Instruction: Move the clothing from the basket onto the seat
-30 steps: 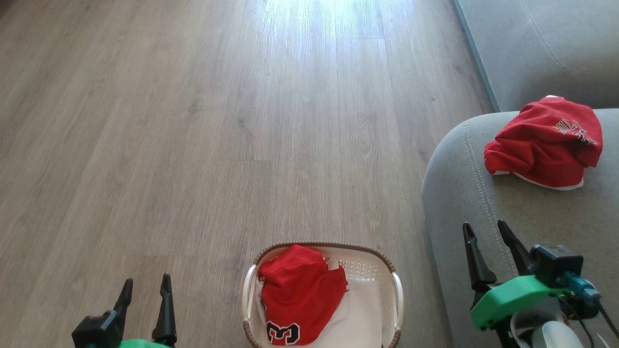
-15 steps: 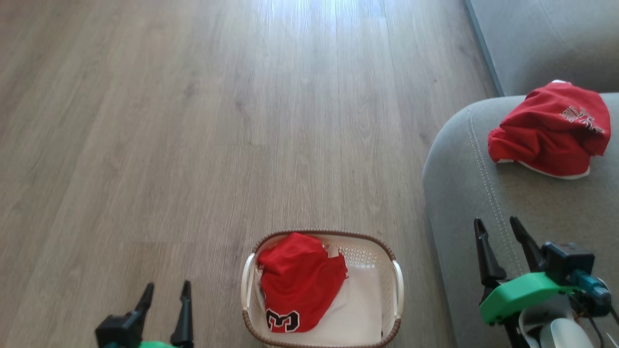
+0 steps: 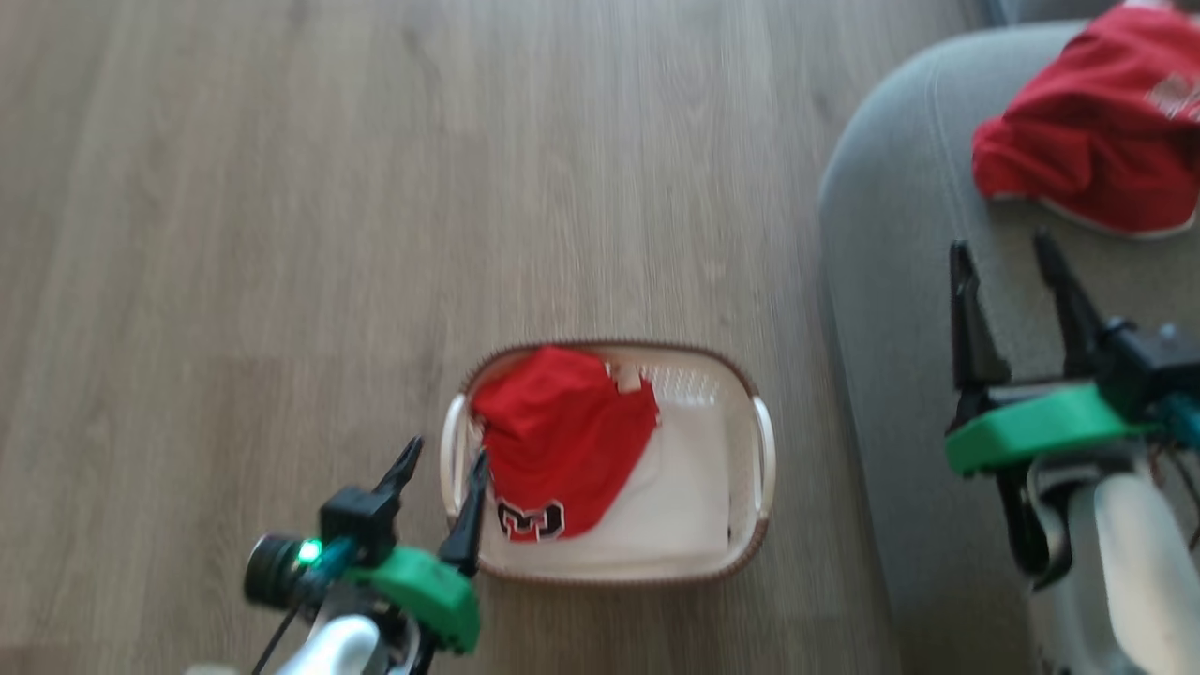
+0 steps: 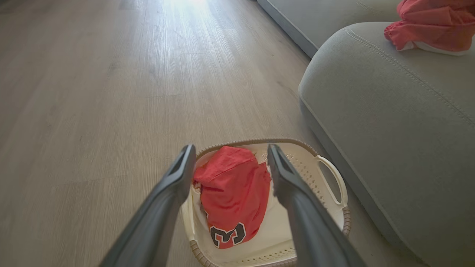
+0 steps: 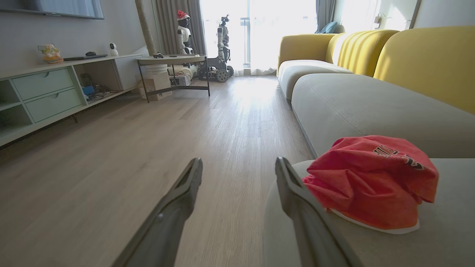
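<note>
Wood-look plank flooring [image 3: 281, 234] underlies everything. Left gripper [image 3: 448, 450], fingers spread, hovers at the left side of the white perforated plastic basket [image 3: 761, 441] holding one red numbered jersey [image 3: 562, 431]. Right gripper [image 3: 1000, 244], also spread, hangs above the grey fabric seat [image 3: 900, 234] bearing another red jersey [image 3: 1097, 150].

Motion smears the head view. The sofa jersey [image 3: 1087, 122] runs off that view's top and right edges, its lettering a pale blur. The basket jersey [image 3: 562, 441] folds over its number, so the digits cannot be read whole. White beneath it may be cloth or the floor of the basket [image 3: 765, 450]: unclear. One finger [image 3: 471, 511] of the left gripper [image 3: 446, 450] hides part of the basket's left handle. The left wrist view's bottom edge cuts the near rim. The seat [image 3: 900, 281] continues past the right edge. Items on the sideboard [image 5: 48, 89] are too small to tell
</note>
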